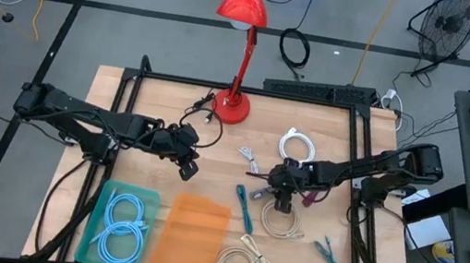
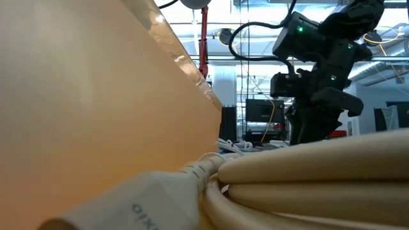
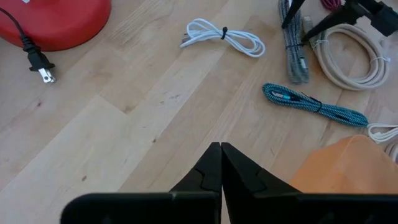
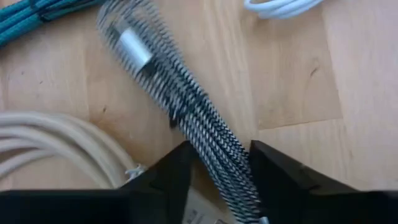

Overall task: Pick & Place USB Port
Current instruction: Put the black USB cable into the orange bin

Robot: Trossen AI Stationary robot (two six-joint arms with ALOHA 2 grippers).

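Right gripper (image 4: 217, 168), arm reaching in to table centre, fingers closing around the black-and-white braided USB cable (image 4: 180, 99) above the wood. Left gripper (image 3: 221, 171) hovers near the lamp base (image 3: 53, 22), fingers together.

Hardly any lettering can be read. On the pale cream plug (image 2: 137, 204) lying close to the lens in the low view, a few raised letters are seen upside down; they seem to spell "OIXIN" or something like it, but the reading is not certain. In the right wrist view, a scrap of a white label (image 4: 202, 214) is seen between the two dark fingers, with marks too small to be made out. Nothing legible is found on the red lamp (image 1: 246, 7), the orange tray (image 1: 189, 237) or the cables, and nothing in the left wrist view.
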